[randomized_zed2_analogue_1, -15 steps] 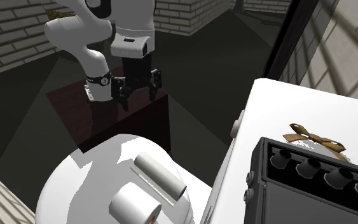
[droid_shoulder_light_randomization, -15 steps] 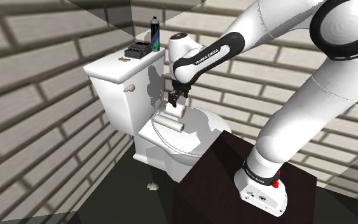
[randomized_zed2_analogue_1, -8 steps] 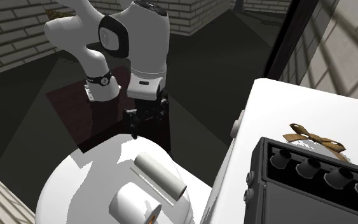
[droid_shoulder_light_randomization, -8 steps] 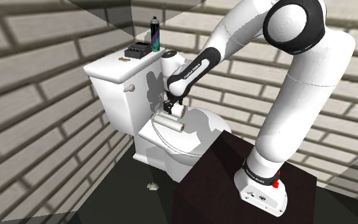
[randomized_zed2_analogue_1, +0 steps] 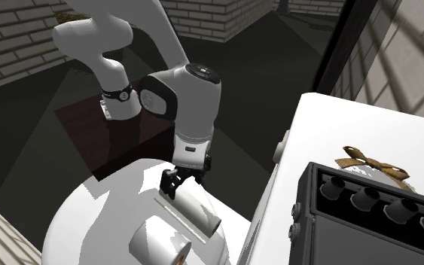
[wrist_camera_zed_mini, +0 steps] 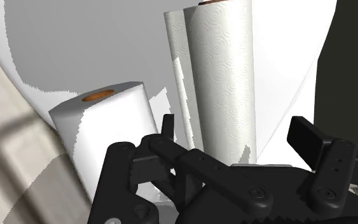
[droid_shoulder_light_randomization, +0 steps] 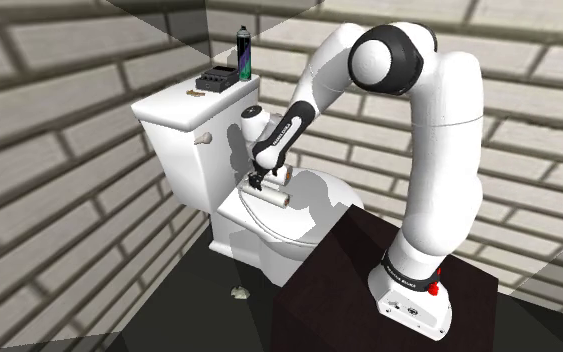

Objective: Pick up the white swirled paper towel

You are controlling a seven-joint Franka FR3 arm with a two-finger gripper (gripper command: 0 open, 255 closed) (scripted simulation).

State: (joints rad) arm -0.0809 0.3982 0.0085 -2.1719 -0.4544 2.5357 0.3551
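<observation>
Jaws descended; paper towel (wrist_camera_zed_mini: 225, 83) between them

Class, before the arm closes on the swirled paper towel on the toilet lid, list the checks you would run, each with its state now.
1. Gripper open: ok, fingers stand apart in the wrist view.
2. Aimed at the swirled paper towel, not the toilet roll: ok.
3. Towel lying flat on the toilet lid: ok.
4. Grip centred along the towel: ok, the gripper sits roughly over the middle.
5. Fingers clear of the toilet roll: ok.
</observation>
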